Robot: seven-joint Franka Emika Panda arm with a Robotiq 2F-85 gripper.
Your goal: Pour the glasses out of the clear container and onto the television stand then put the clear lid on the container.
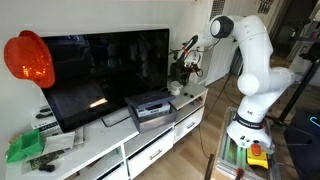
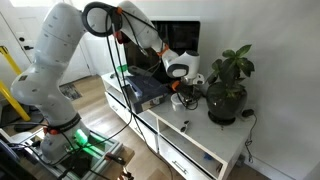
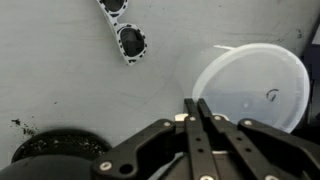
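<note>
gripper [image 3: 197,108] fingers nearly shut, gripping the rim of the clear container [image 3: 255,85], rightward in wrist view.

This is a living room in a home. A black television [image 1: 105,75] stands on a long white television stand [image 1: 150,157] with drawer fronts. A leafy plant [image 2: 230,70] in a dark pot [image 2: 225,103] sits at one end (papers and clutter lie beside the screen). The floor [image 1: 195,150] is wood.

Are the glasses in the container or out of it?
Out: in the wrist view the glasses lie on the white television stand, apart from the clear container.
</note>
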